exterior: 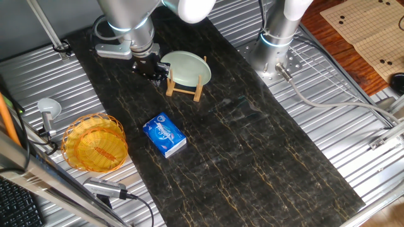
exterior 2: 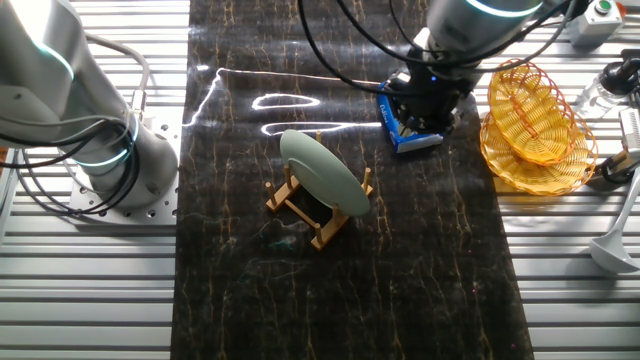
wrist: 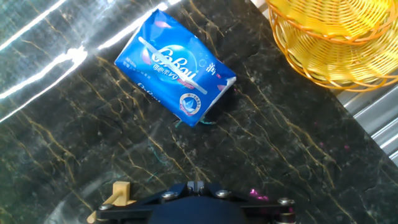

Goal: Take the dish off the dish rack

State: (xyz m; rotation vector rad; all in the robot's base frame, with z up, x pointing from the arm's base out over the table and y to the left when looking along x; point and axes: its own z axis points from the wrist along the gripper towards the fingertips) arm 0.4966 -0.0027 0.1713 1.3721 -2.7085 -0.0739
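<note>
One fixed view, dish (exterior: 187, 67) upright in dish rack (exterior: 185, 88), claw (exterior: 150, 68) beside, opening perhaps hidden

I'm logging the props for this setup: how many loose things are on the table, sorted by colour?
Green: 1, the plate
Brown: 1, the wooden rack
Blue: 1, the tissue packet
Yellow-orange: 1, the basket
Grey: 1, the ladle
Total: 5

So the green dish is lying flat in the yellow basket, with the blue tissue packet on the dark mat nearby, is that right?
Not quite. The dish is not in the basket; it stands tilted on edge in the wooden dish rack, as the other fixed view shows. The blue tissue packet does lie on the dark mat nearby.
</note>
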